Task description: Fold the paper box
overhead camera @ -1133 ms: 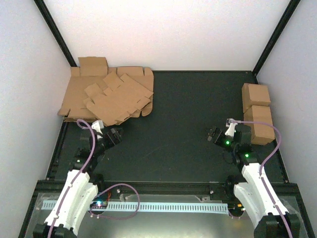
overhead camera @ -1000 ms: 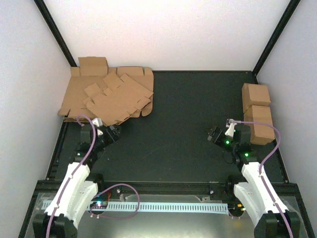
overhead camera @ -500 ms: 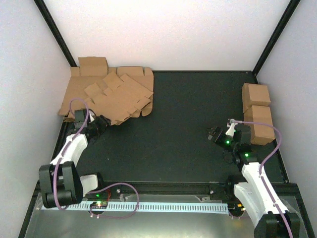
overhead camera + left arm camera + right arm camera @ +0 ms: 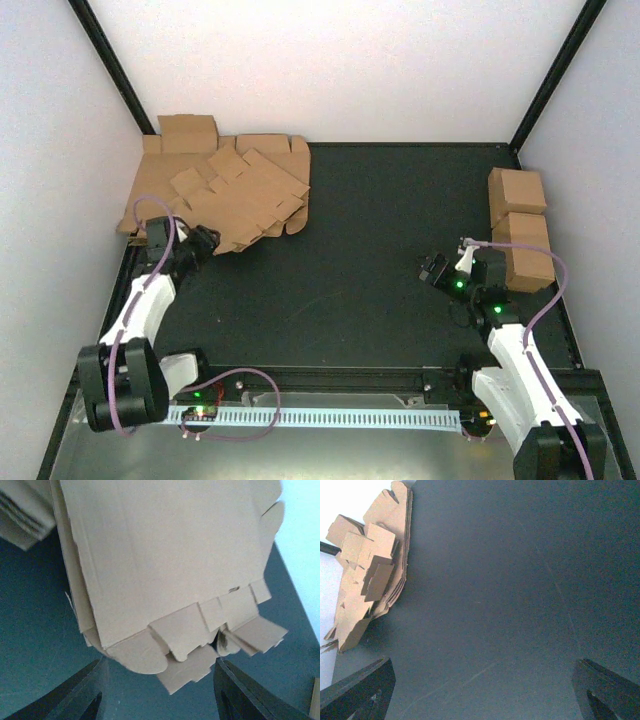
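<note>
A heap of flat brown die-cut cardboard sheets (image 4: 225, 195) lies at the far left. Two closed cardboard boxes stand apart from this heap. My left gripper (image 4: 205, 243) sits at the heap's near edge. In the left wrist view the left gripper (image 4: 160, 697) is open, its dark fingers (image 4: 90, 692) apart. The rounded flaps and tabs of the heap's sheets (image 4: 185, 672) reach down between the fingertips without touching them. My right gripper (image 4: 432, 270) hovers open over bare mat at the right. The right wrist view shows the right gripper (image 4: 480, 700) with nothing between its fingers.
Two blocky brown cardboard boxes (image 4: 520, 225) stand against the right wall, just beyond my right arm. The dark mat (image 4: 380, 230) spreads between the arms. White walls close in the left, back and right sides. The heap (image 4: 367, 575) shows far off in the right wrist view.
My left arm has swung left and forward to the heap's near edge, and its jaws have narrowed. The right arm has stayed put.
</note>
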### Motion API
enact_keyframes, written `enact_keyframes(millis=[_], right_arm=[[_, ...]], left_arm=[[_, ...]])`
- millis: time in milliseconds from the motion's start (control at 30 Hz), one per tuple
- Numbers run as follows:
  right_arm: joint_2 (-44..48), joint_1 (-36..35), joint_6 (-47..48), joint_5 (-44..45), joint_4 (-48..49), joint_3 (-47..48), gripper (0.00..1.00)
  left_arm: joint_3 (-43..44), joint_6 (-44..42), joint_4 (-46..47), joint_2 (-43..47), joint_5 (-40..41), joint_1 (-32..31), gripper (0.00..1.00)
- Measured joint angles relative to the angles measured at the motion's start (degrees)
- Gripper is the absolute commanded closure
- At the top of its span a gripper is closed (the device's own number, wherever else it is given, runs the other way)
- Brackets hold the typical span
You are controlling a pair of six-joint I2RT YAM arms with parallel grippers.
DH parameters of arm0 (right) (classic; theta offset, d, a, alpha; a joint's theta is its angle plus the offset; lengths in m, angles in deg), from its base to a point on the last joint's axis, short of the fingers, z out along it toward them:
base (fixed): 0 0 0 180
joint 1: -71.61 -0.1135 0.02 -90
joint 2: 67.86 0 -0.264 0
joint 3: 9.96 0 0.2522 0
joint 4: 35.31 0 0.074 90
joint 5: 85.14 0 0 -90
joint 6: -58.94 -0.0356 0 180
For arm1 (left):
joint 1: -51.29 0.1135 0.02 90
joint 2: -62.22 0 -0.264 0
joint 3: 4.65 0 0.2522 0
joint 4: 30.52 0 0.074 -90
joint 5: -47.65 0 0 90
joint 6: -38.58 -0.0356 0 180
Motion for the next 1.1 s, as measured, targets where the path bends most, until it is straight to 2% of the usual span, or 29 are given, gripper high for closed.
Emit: enact_keyframes(millis=[200,600,1100], right_arm=[[-1.0,0.0,0.0,0.0,0.4,0.0,0.00],[-1.3,0.0,0.2,0.0,0.6,0.5,0.00],[-1.8,0.0,0.2,0.5,0.6,1.3,0.00]], left_arm=[[-0.4,1.3,1.4,4.2,2.0,0.0,0.44],[-0.1,2.8,3.3,-6.3,2.5,0.0,0.47],[0.5,3.6,6.9,-11.1,4.0,0.0,0.52]])
